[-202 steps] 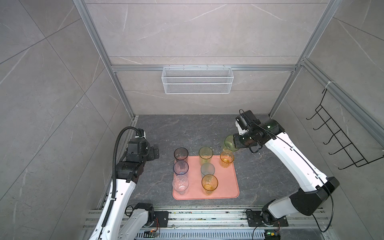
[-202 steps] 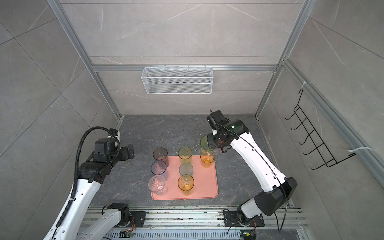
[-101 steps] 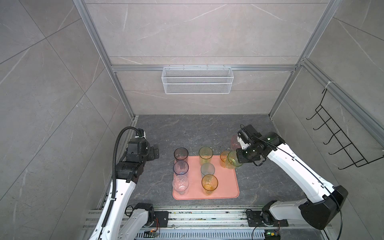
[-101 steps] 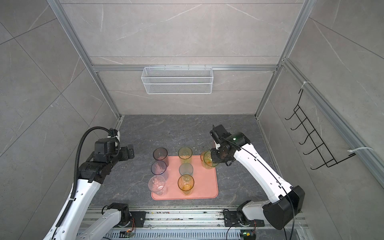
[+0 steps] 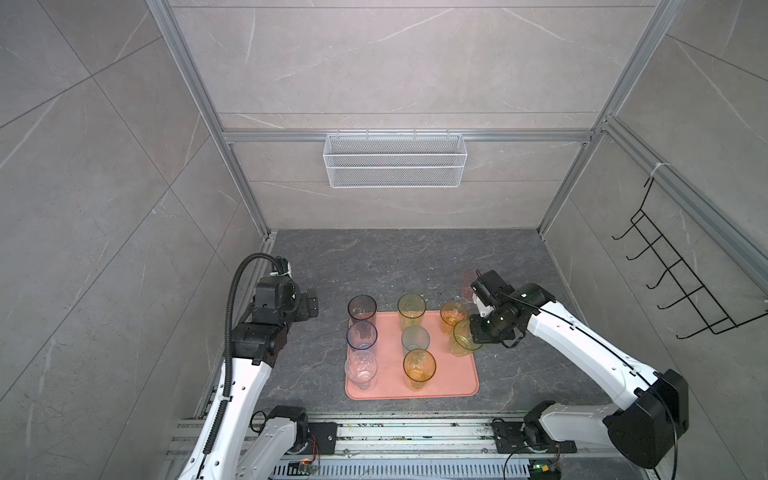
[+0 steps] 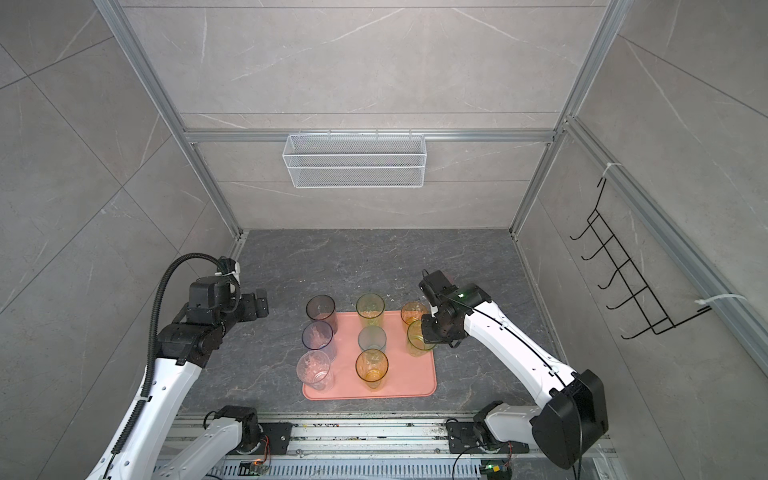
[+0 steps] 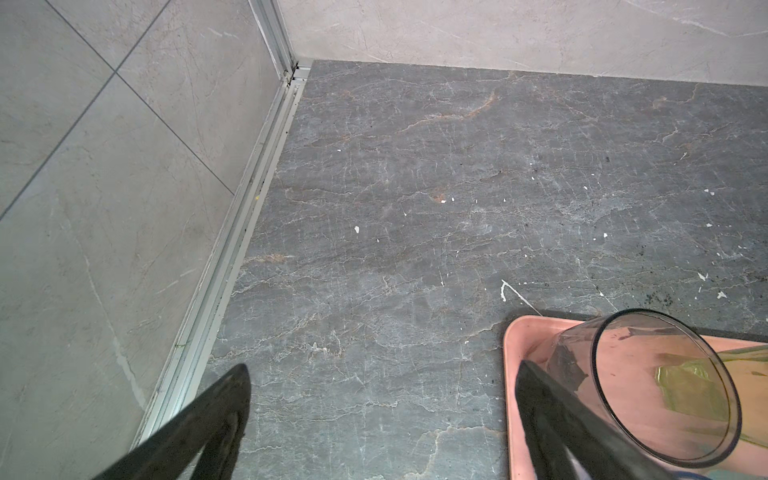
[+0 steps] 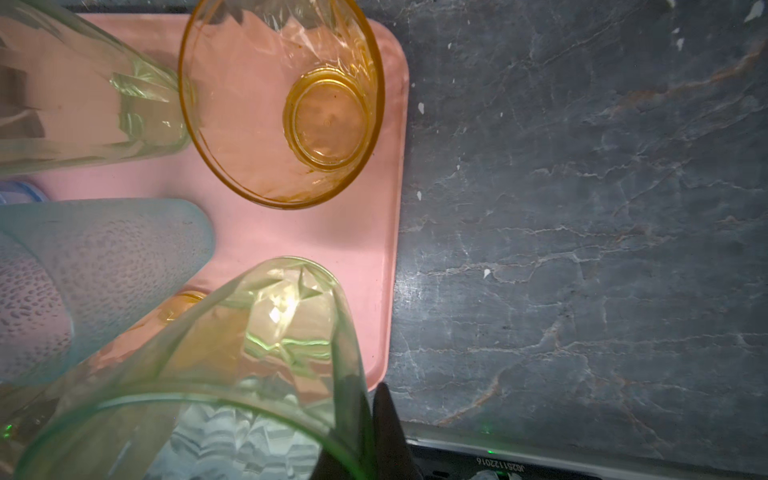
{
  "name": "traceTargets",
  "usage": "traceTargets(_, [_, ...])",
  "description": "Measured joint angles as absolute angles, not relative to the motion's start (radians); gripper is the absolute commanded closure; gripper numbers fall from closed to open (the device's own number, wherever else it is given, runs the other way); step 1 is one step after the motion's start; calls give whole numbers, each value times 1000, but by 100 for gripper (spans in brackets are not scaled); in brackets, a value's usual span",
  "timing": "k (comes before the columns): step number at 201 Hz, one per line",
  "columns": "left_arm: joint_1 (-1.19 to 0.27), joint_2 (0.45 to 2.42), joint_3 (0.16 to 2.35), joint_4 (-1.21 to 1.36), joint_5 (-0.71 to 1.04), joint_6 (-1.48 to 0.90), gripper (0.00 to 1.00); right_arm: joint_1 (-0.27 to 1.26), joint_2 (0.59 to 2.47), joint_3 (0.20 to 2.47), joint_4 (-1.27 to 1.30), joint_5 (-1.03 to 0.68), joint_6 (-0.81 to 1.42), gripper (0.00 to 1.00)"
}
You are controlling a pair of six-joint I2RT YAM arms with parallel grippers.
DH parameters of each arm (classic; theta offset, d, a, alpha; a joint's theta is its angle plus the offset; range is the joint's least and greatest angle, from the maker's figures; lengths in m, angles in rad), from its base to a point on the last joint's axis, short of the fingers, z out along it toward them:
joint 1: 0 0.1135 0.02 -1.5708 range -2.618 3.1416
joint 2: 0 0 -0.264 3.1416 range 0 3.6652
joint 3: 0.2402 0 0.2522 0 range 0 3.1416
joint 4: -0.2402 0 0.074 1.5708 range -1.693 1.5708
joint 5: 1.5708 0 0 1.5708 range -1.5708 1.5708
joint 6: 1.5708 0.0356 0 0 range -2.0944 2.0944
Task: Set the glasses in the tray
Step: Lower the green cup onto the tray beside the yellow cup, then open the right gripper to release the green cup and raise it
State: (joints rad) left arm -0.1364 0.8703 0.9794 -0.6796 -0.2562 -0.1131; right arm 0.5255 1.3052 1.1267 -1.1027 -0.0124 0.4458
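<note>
While pinching the green glass (image 5: 464, 343) by its rim between the right jaws, holds it over the tray (image 5: 453, 382) at its right edge, just beside the orange glass (image 5: 452, 320); reaches in low, elbow bent; spreads the left jaws wide above bare desk (image 7: 415, 208) near the smoky glass (image 7: 648, 386); seen only from the right wrist: one finger (image 8: 390, 432) against the glass's wall

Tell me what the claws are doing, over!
Left claw open, empty. Right claw shut on green glass, at tray right edge. Orange glass close beside it. Pink glass outside tray.
</note>
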Motion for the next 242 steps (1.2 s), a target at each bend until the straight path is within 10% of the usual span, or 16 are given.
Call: traceTargets(242, [-134,879,979,-680,-257,-113,1,525,1446,966,-863,22,461,100])
